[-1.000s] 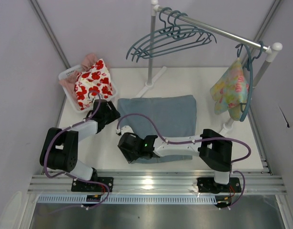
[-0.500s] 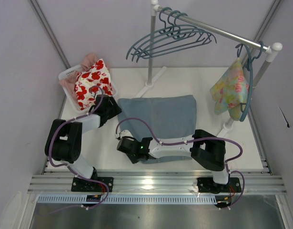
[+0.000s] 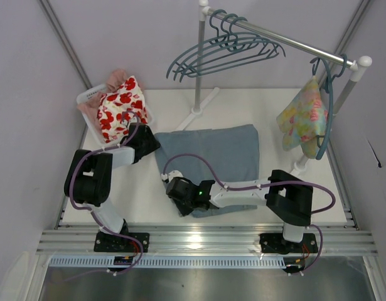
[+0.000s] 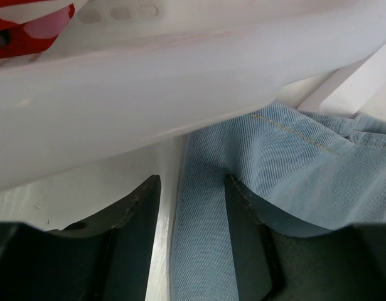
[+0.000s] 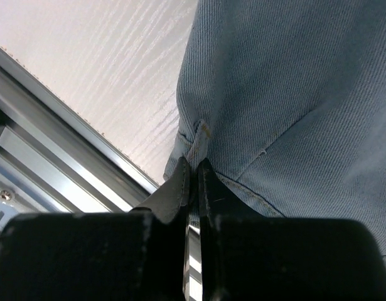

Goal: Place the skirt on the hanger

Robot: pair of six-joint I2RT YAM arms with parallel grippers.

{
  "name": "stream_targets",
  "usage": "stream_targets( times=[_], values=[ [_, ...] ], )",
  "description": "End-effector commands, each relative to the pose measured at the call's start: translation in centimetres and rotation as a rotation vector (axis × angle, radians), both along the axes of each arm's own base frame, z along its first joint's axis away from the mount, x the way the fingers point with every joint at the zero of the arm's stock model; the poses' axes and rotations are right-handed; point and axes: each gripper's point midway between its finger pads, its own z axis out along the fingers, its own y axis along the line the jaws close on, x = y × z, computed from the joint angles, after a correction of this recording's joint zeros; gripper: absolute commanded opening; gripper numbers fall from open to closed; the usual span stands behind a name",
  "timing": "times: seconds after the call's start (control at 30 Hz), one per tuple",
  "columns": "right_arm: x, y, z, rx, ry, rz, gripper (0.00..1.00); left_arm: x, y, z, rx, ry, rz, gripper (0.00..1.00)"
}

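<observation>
The light blue denim skirt point(image 3: 214, 157) lies flat on the white table, with its near edge under the right arm. My right gripper point(image 3: 183, 202) is low at the skirt's near-left corner. In the right wrist view this gripper point(image 5: 194, 172) is shut on a stitched fold of the skirt point(image 5: 293, 94). My left gripper point(image 3: 153, 145) is at the skirt's far-left corner. In the left wrist view it point(image 4: 193, 207) is open, and the skirt's edge point(image 4: 205, 213) runs between its fingers point(image 4: 137, 219). Several teal hangers point(image 3: 224, 53) hang on the rail, away from both grippers.
A white basket point(image 3: 86, 97) with the red-flowered cloth point(image 3: 120, 110) stands at the back left. Its wall point(image 4: 149, 81) is just beyond the left fingers. The rack's post point(image 3: 199, 69) rises behind the skirt. A pastel floral garment point(image 3: 302, 119) hangs at the right. The aluminium rail point(image 5: 42, 144) borders the table's near edge.
My right gripper has shut on the skirt's near-left corner and shifted slightly right. The left gripper has moved up to the skirt's far-left corner and its jaws have narrowed.
</observation>
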Motion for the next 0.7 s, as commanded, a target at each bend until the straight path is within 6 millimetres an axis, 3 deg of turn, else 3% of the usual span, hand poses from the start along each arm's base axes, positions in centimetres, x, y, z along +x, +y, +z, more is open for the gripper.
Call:
stream_targets(
  times=[0.0, 0.13, 0.23, 0.33, 0.47, 0.67],
  values=[
    [-0.2, 0.3, 2.1, 0.089, 0.020, -0.008, 0.00, 2.4, -0.3, 1.9, -0.019, -0.084, 0.001, 0.50],
    [-0.5, 0.1, 2.7, 0.116, 0.019, -0.003, 0.00, 2.6, -0.3, 1.8, -0.016, -0.084, -0.002, 0.45],
    [-0.8, 0.2, 2.9, 0.128, 0.029, 0.011, 0.00, 2.9, -0.4, 2.1, -0.019, -0.096, -0.005, 0.36],
    [-1.1, 0.1, 3.2, 0.145, 0.034, 0.017, 0.00, 3.0, -0.5, 2.2, -0.024, -0.100, -0.009, 0.24],
    [-1.1, -0.2, 4.0, 0.167, 0.030, 0.018, 0.00, 3.1, -0.7, 2.7, -0.031, -0.108, -0.014, 0.00],
    [-1.1, -1.2, 6.1, 0.226, 0.033, -0.003, 0.00, 3.1, 0.3, 5.4, 0.029, -0.160, 0.002, 0.00]
  ],
)
